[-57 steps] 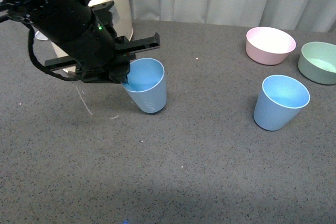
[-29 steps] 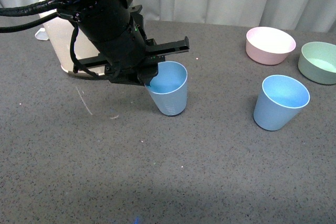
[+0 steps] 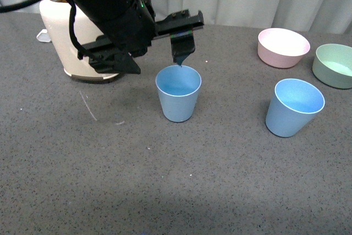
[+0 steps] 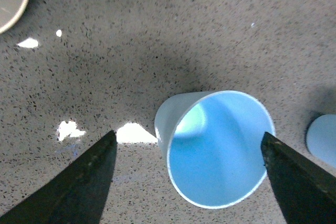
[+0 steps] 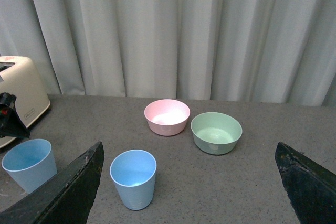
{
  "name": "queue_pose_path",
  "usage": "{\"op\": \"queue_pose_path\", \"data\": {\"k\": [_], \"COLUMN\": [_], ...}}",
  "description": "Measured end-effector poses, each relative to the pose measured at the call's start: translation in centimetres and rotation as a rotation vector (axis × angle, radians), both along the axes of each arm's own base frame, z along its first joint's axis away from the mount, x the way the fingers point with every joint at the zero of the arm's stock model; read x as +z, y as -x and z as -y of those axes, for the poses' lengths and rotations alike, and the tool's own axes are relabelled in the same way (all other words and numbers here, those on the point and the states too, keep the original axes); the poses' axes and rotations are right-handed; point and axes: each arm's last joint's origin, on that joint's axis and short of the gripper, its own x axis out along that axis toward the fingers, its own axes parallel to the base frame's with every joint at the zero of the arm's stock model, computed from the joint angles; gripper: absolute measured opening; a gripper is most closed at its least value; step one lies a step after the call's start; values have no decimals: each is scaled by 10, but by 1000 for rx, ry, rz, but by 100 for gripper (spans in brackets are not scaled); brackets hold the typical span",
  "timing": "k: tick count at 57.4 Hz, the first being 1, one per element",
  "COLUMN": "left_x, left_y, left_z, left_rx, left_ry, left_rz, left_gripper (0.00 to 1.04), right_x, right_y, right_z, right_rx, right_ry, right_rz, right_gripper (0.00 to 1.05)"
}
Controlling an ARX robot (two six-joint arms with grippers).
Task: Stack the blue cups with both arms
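Observation:
One blue cup (image 3: pixel 178 94) stands upright on the grey table, near the middle. My left gripper (image 3: pixel 153 61) hangs open just above and behind it, and one finger's tip (image 3: pixel 180 63) is close over the rim. From the left wrist, that cup (image 4: pixel 215 148) lies between the spread fingers (image 4: pixel 86 182) with a clear gap only on the left side. The second blue cup (image 3: pixel 294 107) stands upright further right. My right gripper (image 5: pixel 189 145) is open and empty, well back from that cup (image 5: pixel 133 178), and it does not show in the front view.
A cream toaster (image 3: pixel 71 42) stands at the back left behind my left arm. A pink bowl (image 3: pixel 283 48) and a pale green bowl (image 3: pixel 333 65) sit at the back right, behind the second cup. A grey curtain closes the far side.
My left gripper carried the first cup to the right, tilted. The cup now stands upright on the table, and the gripper has opened and risen off it.

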Motion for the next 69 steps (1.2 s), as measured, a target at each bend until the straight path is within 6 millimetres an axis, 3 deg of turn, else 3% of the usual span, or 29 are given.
{"op": "queue_pose_path", "data": {"k": [4, 7, 14, 20, 24, 30, 44, 69], "left_x": [8, 2, -15, 17, 26, 13, 16, 16], "left_y": [1, 2, 34, 76, 98, 132, 178, 233], "left_z": [0, -3, -34, -77, -95, -116, -141, -167], "left_rx": [0, 22, 103, 192, 203, 177, 176, 182], "left_ry": [2, -99, -258, -203, -208, -228, -236, -239], "left_rz": [27, 235, 652, 1005, 1051, 999, 1010, 1007], "left_gripper": [98, 92, 70, 45, 29, 4, 4, 4], "right_x": [0, 0, 0, 0, 0, 0, 0, 0], "right_y": [0, 0, 0, 0, 0, 0, 0, 0], "right_z": [0, 0, 0, 0, 0, 0, 0, 0], "right_rx": [0, 0, 0, -1, 3, 2, 0, 0], "right_ry": [0, 0, 0, 0, 0, 0, 0, 0], "right_rz": [0, 0, 0, 0, 0, 0, 0, 0], "right_gripper": [95, 95, 95, 95, 95, 95, 95, 95]}}
